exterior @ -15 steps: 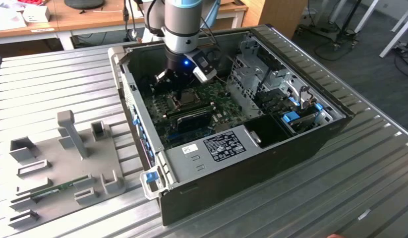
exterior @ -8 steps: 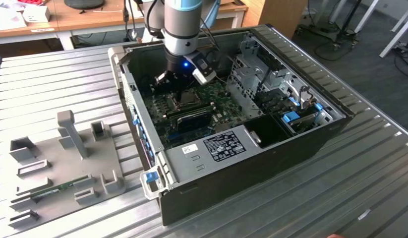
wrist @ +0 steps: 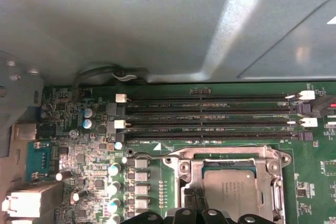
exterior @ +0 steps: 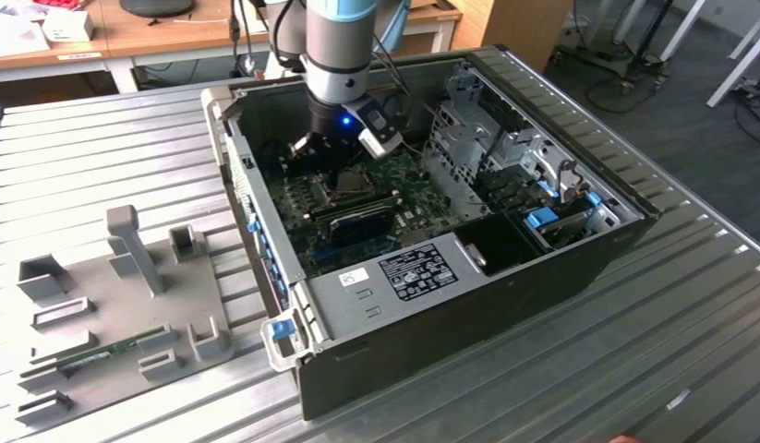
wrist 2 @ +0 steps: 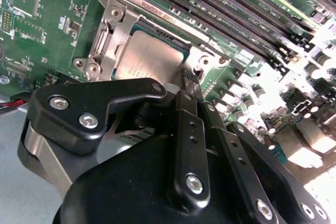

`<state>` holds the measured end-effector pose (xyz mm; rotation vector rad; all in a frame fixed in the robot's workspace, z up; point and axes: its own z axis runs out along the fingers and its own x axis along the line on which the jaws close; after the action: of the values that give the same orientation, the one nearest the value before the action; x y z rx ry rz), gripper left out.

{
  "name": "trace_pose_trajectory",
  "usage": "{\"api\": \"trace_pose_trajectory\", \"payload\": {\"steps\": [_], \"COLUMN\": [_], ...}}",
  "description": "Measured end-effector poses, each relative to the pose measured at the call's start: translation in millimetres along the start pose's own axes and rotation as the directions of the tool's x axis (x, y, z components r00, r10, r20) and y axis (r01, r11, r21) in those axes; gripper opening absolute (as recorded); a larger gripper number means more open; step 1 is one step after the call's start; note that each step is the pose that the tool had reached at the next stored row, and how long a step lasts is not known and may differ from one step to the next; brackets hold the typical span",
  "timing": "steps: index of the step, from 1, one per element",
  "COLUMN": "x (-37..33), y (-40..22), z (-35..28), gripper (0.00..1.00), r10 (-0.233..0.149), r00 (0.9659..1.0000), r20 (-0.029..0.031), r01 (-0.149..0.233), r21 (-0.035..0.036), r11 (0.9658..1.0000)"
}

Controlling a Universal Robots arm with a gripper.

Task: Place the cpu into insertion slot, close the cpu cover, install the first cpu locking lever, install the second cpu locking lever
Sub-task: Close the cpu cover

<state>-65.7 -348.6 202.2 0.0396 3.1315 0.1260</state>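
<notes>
- Dull grey-brown square cpu (wrist: 231,192) seated; thin silver metal cpu cover (wrist: 226,154) appears down over it
- Black gripper (wrist 2: 188,76), fingers together, at the cover's edge; 11 o'clock of the black tower case (exterior: 478,314) centre, exterior view
- Judgement: press low, steady; keep the frame flat

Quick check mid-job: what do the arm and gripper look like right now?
The arm is a silver-grey tube with pale blue joint caps, a blue light glowing at its black wrist and a white box mounted beside it. The gripper is matte black, built of linked bars with silver screws.
</notes>
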Motion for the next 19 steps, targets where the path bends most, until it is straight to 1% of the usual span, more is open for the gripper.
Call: {"api": "trace_pose_trajectory", "payload": {"steps": [3,10,14,19], "x": [0.1,0.0,0.2,0.1], "y": [-0.2,-0.2,-0.5,-0.4], "z": [1.5,2.3,3.6,4.0], "gripper": [0.10,0.10,0.10,0.10], "r10": [0.000,0.000,0.000,0.000], "r00": [1.0000,1.0000,1.0000,1.0000], "r20": [-0.0002,0.0001,-0.0008,-0.0003], "r01": [0.000,0.000,0.000,0.000], "r21": [0.0003,-0.0001,0.0013,0.0005], "r11": [1.0000,1.0000,1.0000,1.0000]}}
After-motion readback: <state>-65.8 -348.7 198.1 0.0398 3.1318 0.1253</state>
